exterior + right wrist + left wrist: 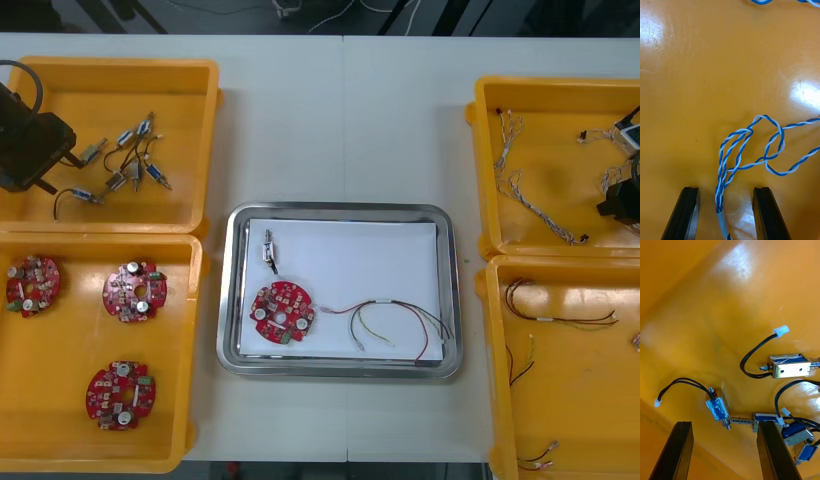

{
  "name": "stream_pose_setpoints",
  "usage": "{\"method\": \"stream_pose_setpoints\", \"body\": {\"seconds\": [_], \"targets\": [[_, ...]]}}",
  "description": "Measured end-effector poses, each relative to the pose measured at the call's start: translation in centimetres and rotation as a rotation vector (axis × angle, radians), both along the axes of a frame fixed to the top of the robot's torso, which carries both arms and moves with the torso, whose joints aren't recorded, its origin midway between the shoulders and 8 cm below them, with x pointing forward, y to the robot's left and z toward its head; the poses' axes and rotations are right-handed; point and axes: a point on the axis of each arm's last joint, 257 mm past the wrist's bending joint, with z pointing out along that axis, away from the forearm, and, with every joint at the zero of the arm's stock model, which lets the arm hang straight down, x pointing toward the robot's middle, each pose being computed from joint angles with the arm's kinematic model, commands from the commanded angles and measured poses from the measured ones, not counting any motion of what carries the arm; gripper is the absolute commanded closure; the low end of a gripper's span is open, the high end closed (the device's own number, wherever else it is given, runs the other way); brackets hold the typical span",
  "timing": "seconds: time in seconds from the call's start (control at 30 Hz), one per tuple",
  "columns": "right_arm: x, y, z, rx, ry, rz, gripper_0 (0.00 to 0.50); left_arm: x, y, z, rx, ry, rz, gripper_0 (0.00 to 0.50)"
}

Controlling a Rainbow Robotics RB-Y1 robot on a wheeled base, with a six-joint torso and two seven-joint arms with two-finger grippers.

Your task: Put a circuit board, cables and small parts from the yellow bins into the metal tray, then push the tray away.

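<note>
Readable text: none.
Red circuit board [282,314] in the metal tray [340,212]: surface markings too small to make out.
Three circuit boards [132,292] left of the metal tray: markings likewise too small to make out.
Small metal parts [789,365], far left of the metal tray: blue wrapping, no legible lettering.

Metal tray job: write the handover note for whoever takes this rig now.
Left gripper: fingers open, low over small metal parts in the far left bin.
Right gripper: fingers open astride a blue and white cable in the far right bin.
Done: the tray holds a circuit board, a red and yellow cable, one small metal part.
To do: blue and white cable, then push the tray away.
</note>
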Motion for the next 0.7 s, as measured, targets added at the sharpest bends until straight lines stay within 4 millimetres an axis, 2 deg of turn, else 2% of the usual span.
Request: {"method": "stream_pose_setpoints", "body": {"seconds": [0.2,0.23,0.27,0.33,0.7], "targets": [[0.0,0.0,0.0,-0.001,0.000,0.001,0.099,0.4,-0.1,-0.6,0.020,-0.010,-0.009,0.000],[0.0,0.0,0.0,-0.001,0.000,0.001,0.181,0.6,-0.2,-0.7,0.022,-0.015,-0.012,0.000],[0.0,0.0,0.0,-0.001,0.001,0.002,0.234,0.7,-0.2,-0.8,0.024,-0.019,-0.015,0.000],[-0.1,0.0,-0.1,-0.001,0.002,0.002,0.500,0.8,-0.3,-1.0,0.031,-0.021,-0.019,0.000],[-0.2,0.1,-0.2,-0.002,0.003,0.004,0.500,0.9,-1.3,-1.6,0.049,-0.016,-0.086,0.000]]}}
